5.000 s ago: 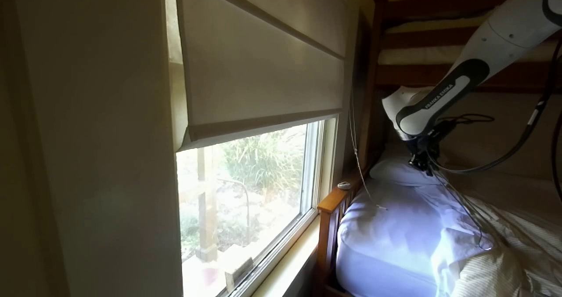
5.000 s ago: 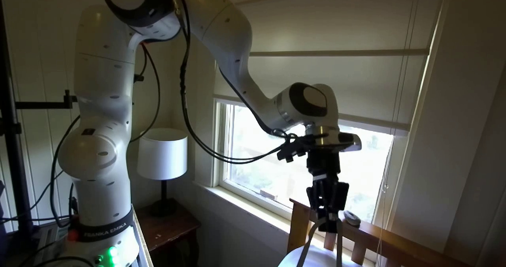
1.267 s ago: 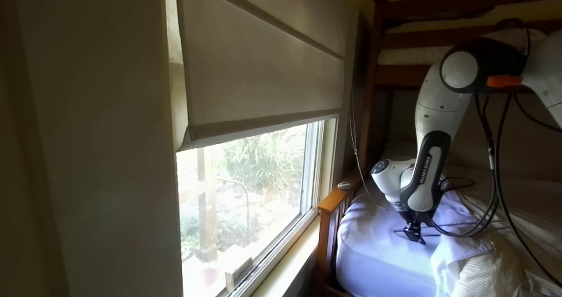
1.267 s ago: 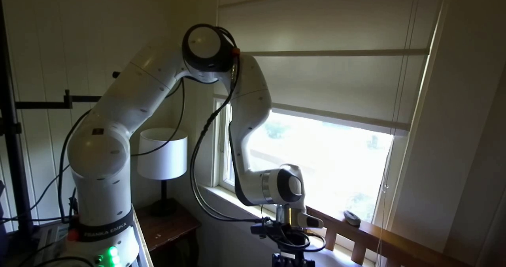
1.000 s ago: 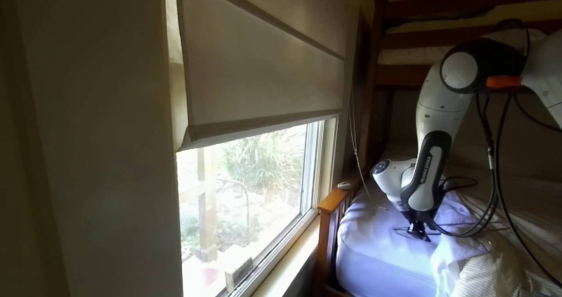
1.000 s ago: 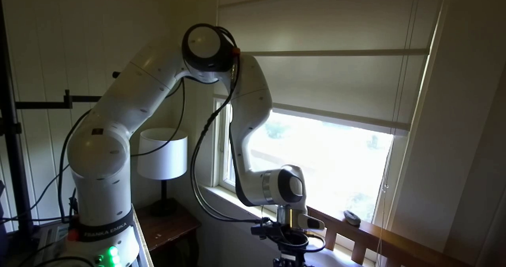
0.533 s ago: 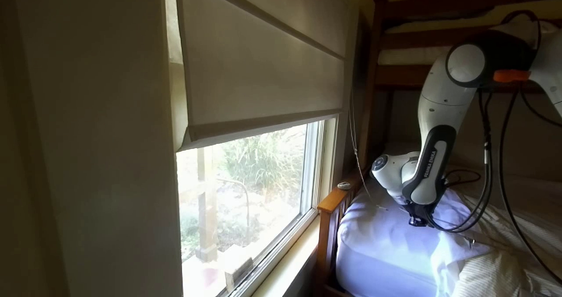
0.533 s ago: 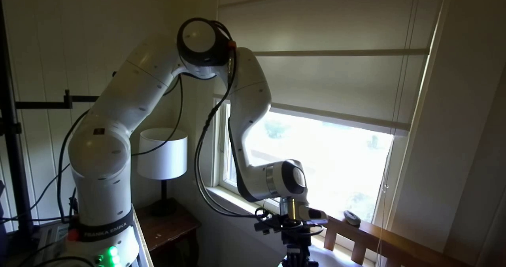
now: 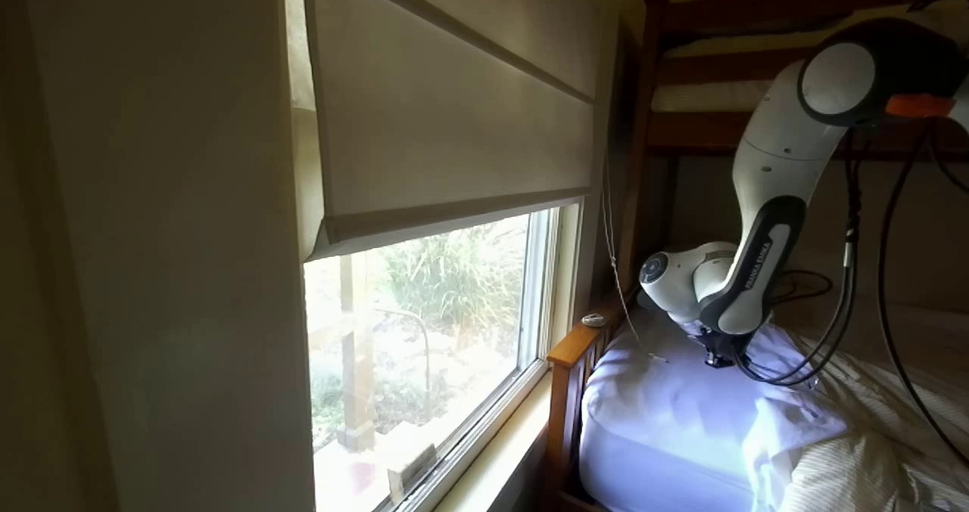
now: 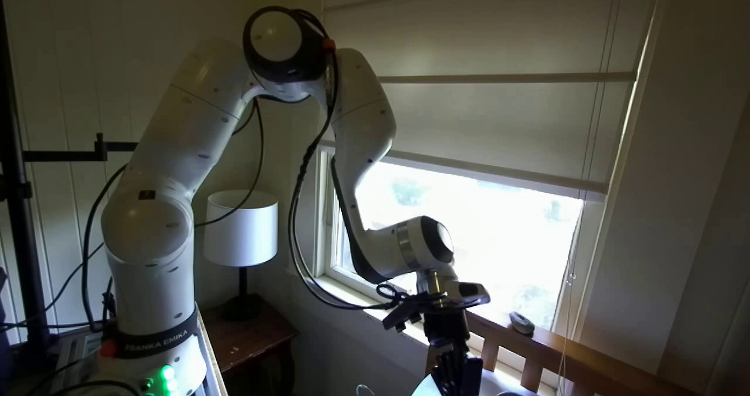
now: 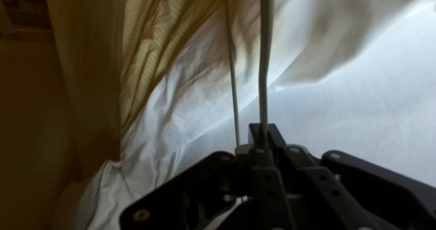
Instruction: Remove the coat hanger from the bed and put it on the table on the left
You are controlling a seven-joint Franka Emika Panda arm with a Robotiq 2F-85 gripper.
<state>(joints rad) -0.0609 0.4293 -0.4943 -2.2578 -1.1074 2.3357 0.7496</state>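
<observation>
The coat hanger (image 11: pixel 264 70) shows in the wrist view as two thin grey rods running up from the fingers. Its thin curved end (image 10: pixel 364 388) shows at the bottom of an exterior view. My gripper (image 11: pixel 267 133) is shut on one rod. In an exterior view the gripper (image 9: pixel 719 359) is above the white bedding of the bed (image 9: pixel 666 436). It also shows in an exterior view (image 10: pixel 460 378), low beside the bed's wooden rail (image 10: pixel 586 361). The dark wood table (image 10: pixel 258 340) stands in the corner beside the robot base. Most of the hanger is hidden in the exterior views.
A lamp with a white shade (image 10: pixel 241 229) stands on the table. A window with a blind (image 10: pixel 492 126) and a hanging cord (image 9: pixel 612 247) is beside the bed. A small grey object (image 10: pixel 521 323) sits on the rail. Upper bunk rails (image 9: pixel 704 129) rise behind the arm.
The gripper was lowered to the bedding, and over the last second it has risen with the hanger. The hanger's curved end has come into an exterior view.
</observation>
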